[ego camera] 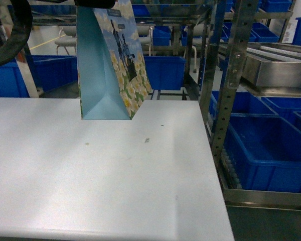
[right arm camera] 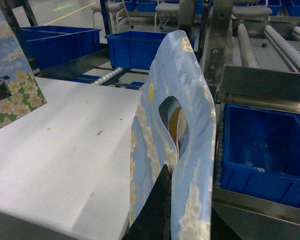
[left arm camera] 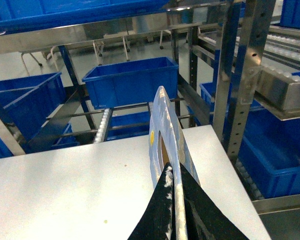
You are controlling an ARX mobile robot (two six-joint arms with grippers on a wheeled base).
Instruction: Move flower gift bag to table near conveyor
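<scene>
A flower gift bag (ego camera: 115,60) with a pale blue side and white daisies hangs over the far part of the white table (ego camera: 115,181). Whether its base touches the top I cannot tell. My left gripper (left arm camera: 172,172) is shut on this bag's top edge (left arm camera: 162,130), beside the handle hole. In the right wrist view a second cloud-printed gift bag (right arm camera: 150,125) stands over the table's right edge (right arm camera: 65,150), with my right gripper (right arm camera: 177,175) shut on its top. The first bag (right arm camera: 10,85) shows at that view's left. The steel roller conveyor (ego camera: 276,65) rises just right of the table.
Blue plastic bins sit behind the table (ego camera: 165,70) and under the conveyor (ego camera: 271,155). A steel upright (ego camera: 231,75) stands close to the table's right edge. A black cable loop (ego camera: 10,35) hangs at top left. Chairs stand far back.
</scene>
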